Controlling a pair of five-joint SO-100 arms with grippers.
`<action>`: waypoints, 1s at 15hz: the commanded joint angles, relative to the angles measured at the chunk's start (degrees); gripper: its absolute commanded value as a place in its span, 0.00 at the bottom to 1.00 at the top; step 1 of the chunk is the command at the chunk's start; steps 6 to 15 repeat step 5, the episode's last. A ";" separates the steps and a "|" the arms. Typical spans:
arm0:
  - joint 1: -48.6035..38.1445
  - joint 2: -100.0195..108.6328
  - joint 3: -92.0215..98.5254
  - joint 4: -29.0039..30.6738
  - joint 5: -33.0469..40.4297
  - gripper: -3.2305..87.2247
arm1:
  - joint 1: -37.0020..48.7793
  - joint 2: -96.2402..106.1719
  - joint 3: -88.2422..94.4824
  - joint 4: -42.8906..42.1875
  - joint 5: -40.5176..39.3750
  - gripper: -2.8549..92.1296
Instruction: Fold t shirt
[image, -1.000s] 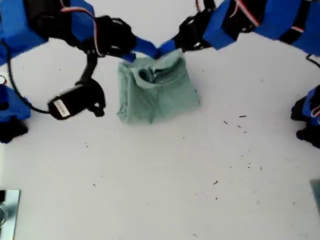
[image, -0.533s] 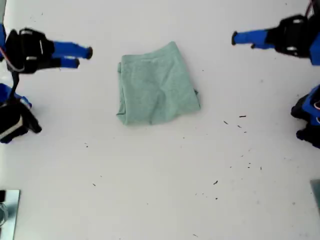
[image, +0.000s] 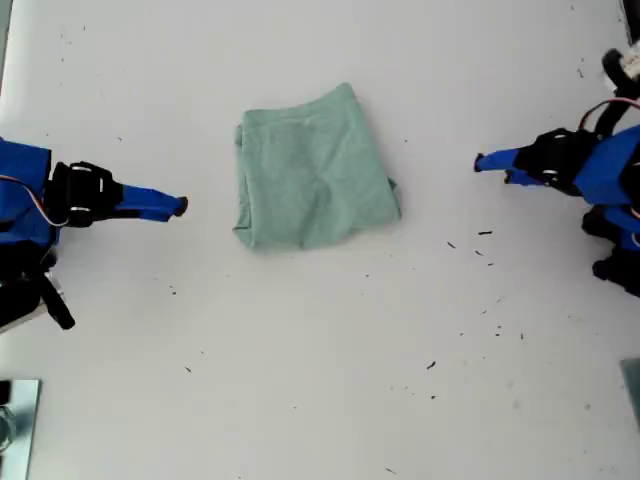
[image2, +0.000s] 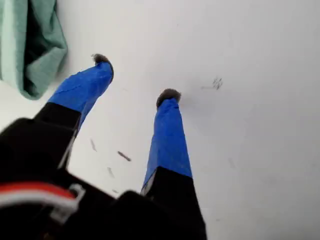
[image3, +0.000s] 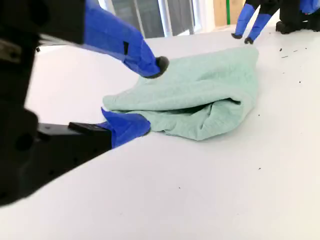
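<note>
- Near the upper middle of the surface in the exterior view: the t shirt lies as a compact, roughly square bundle. No sleeves or neckline show, so I judge the fold is basically done.
- My first tool hangs at the exterior view's right, well apart from the cloth. Its jaws are spread w/ nothing between them (only bare surface and a few dark specks underneath).
- My second tool hangs at the exterior view's left, near the bundle but not touching it. Jaws are also spread & empty.
- Step in hand, as I read it: clear off and leave the fold alone. To do it well, keep both tools high and away, and don't drag a tip across the cloth, since soft knit shifts easily.
- If a tidy-up is wanted: the edge nearest my second tool looks puffy and layered. Press it flat from above rather than pinching.
- Containers: none seen. A grey item at the exterior view's lower-left edge is too cropped to tell what it is or what's in it.
</note>
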 joint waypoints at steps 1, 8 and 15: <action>1.05 0.44 0.62 -0.18 0.35 0.20 | 4.13 0.88 2.64 0.70 -19.51 0.22; 1.05 0.44 0.62 -0.18 0.35 0.20 | 4.13 0.88 2.64 0.70 -19.42 0.21; 1.05 0.44 0.62 -0.18 0.35 0.20 | 4.13 0.88 2.64 0.70 -19.42 0.21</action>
